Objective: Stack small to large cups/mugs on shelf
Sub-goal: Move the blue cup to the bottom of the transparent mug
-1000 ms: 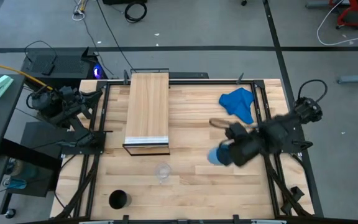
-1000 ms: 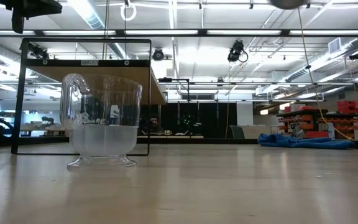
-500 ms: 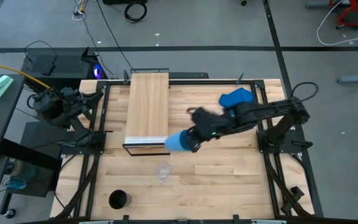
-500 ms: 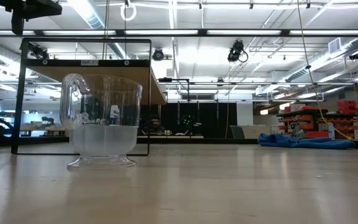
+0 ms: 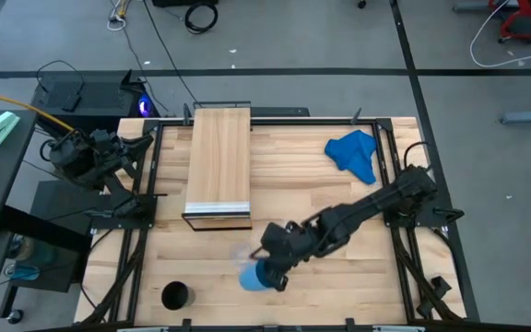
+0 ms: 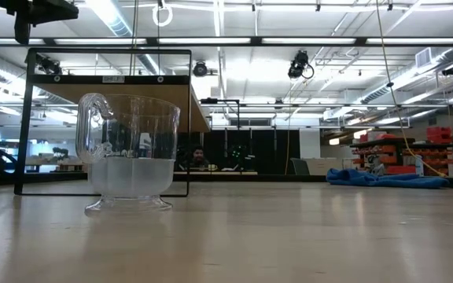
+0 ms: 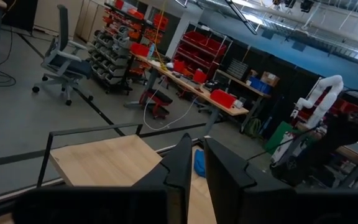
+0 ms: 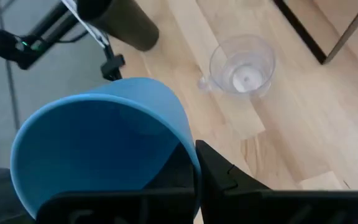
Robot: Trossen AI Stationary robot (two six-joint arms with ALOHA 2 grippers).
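Note:
In the high view my right gripper is stretched over the near middle of the table, shut on the bright-blue cup. The clear glass cup stands upright on the table just beyond it, partly hidden by the arm, and appears in the low view too. Near the near-left corner stands the black cup. The light-wood shelf lies left of centre toward the far edge. My left gripper is slightly open and waits off the table's left side. My right gripper holds the blue cup by its wall at the rim, one finger inside the cup and one finger outside. The cup is lifted clear of the table and tipped, its open mouth facing the wrist camera.
A crumpled blue cloth lies near the far-right corner. Dark frame rails run along the table's left and right sides. In the right wrist view the glass cup and black cup sit on bare wood below the gripper.
My right gripper has carried the blue cup from the right side of the table leftward past the shelf's front end, then toward the near edge, ending beside the glass cup. The arm has stretched out long. The glass cup and black cup have stayed in place.

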